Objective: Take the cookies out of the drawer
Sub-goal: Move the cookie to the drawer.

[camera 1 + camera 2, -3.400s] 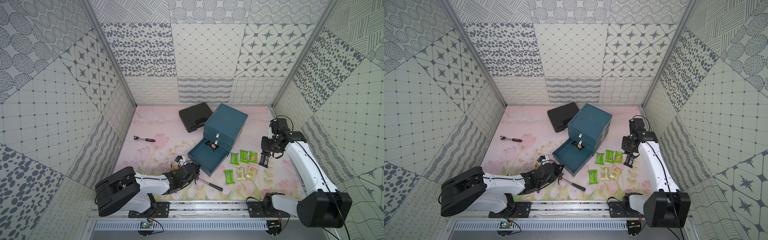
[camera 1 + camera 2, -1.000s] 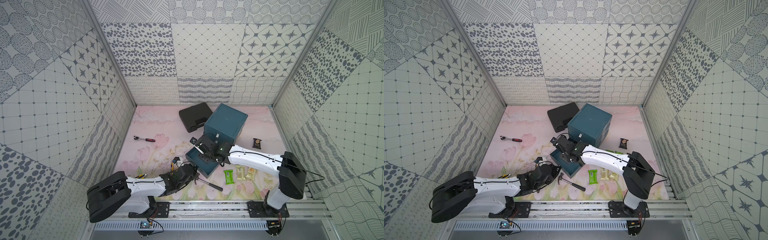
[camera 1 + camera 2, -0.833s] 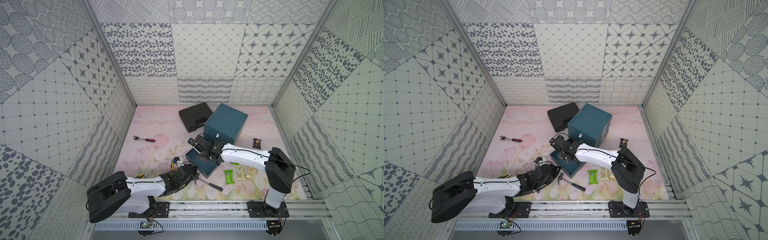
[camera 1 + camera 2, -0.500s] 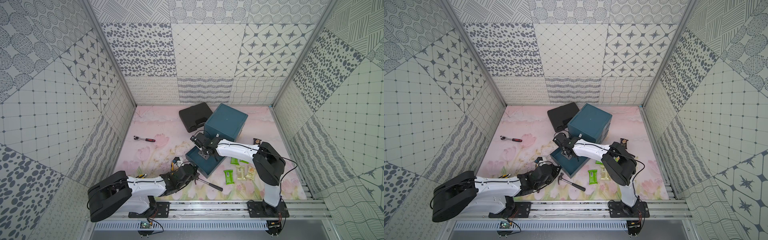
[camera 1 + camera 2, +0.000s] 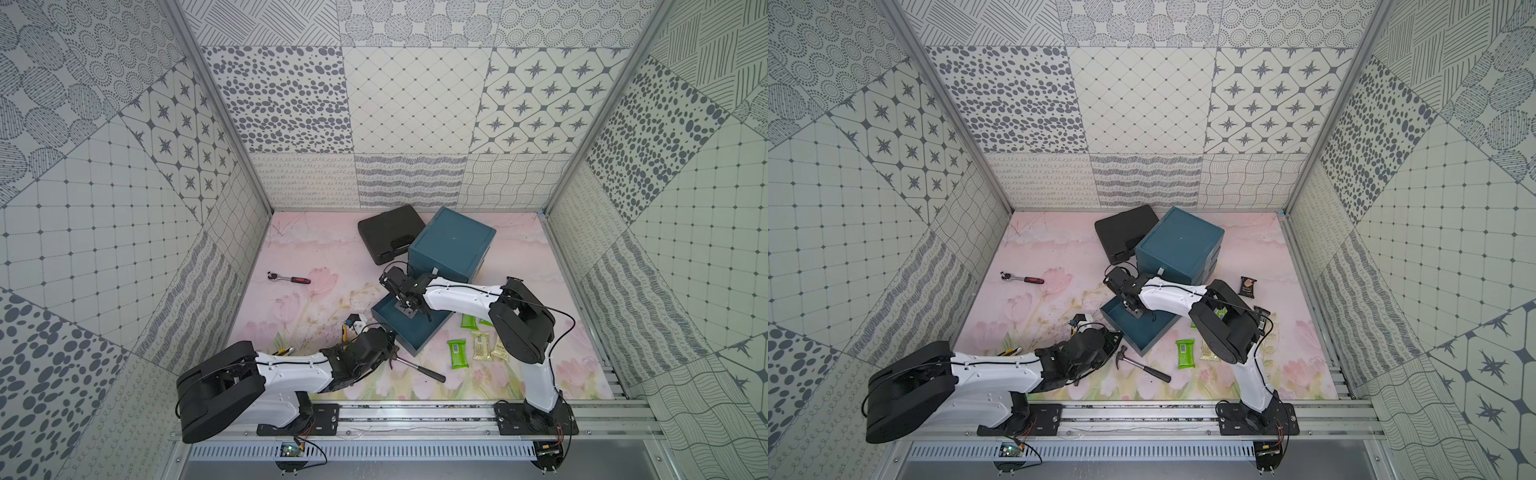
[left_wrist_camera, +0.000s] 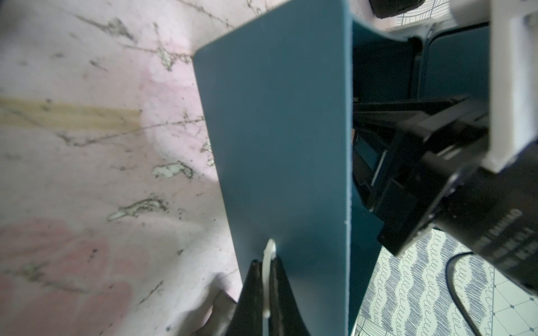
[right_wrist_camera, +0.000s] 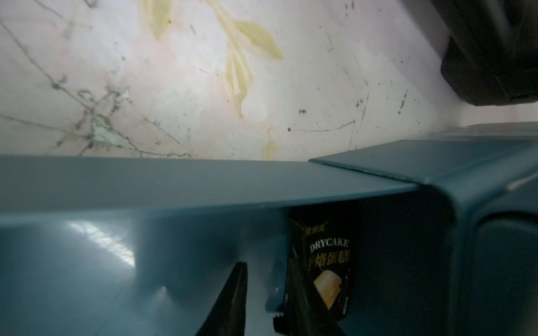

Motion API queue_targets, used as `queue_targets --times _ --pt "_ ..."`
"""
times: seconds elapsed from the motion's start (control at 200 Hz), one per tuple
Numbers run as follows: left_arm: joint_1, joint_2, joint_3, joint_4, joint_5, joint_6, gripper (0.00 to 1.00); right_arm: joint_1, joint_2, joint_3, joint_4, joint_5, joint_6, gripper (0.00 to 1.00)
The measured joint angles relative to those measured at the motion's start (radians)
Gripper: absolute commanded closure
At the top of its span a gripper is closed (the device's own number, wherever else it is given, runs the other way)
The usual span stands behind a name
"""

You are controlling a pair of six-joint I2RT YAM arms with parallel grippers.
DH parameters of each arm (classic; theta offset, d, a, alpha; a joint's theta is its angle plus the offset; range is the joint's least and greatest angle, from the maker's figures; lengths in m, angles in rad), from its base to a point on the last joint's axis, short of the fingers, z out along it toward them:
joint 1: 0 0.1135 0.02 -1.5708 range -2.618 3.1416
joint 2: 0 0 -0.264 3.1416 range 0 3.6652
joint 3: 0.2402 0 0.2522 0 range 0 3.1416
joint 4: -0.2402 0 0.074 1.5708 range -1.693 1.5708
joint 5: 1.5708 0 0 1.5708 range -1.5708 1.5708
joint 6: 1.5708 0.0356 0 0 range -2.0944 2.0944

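The teal drawer [image 5: 419, 338] [image 5: 1144, 338] stands pulled out of its cabinet [image 5: 451, 245]. My right gripper [image 5: 409, 311] [image 7: 267, 270] reaches into it, jaws a narrow gap apart. A black cookie packet [image 7: 329, 261] printed DRYCAKE leans against one finger, its serrated edge in the gap. My left gripper [image 6: 263, 266] [image 5: 388, 347] is shut on the white pull tab [image 6: 269, 250] on the drawer front. Green cookies [image 5: 457, 353] and tan ones [image 5: 480, 351] lie on the mat right of the drawer, and a black one [image 5: 1248, 286] lies further back.
A hammer [image 5: 419, 370] lies in front of the drawer by my left wrist. A black case [image 5: 388, 232] sits behind the cabinet's left side. A red-handled ratchet [image 5: 289, 278] lies on the mat at left. Yellow-handled pliers [image 5: 282, 352] peek out behind my left arm.
My right arm has swung from the right side into the drawer, leaving a black packet on the mat. Over the last second its jaws have narrowed. The left arm has moved only a little.
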Motion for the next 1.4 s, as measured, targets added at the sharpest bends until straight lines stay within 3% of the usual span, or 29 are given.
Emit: queue_targets --times 0.49,0.65,1.106,1.296,1.401 --pt "0.0 0.002 0.0 0.002 0.0 0.0 1.0 0.001 0.027 0.009 -0.004 0.053 -0.021 0.82" --pt "0.0 0.002 0.0 0.002 0.0 0.0 1.0 0.017 0.027 0.015 -0.011 0.053 -0.033 0.79" --pt "0.0 0.012 0.0 0.018 -0.001 0.0 1.0 0.034 0.038 0.065 -0.038 0.138 -0.059 0.57" --pt "0.0 0.014 0.0 0.021 -0.001 0.0 1.0 0.029 0.085 0.093 -0.048 0.17 -0.058 0.56" --pt "0.0 0.014 0.0 0.021 -0.001 0.0 1.0 0.029 0.09 0.1 -0.049 0.182 -0.057 0.6"
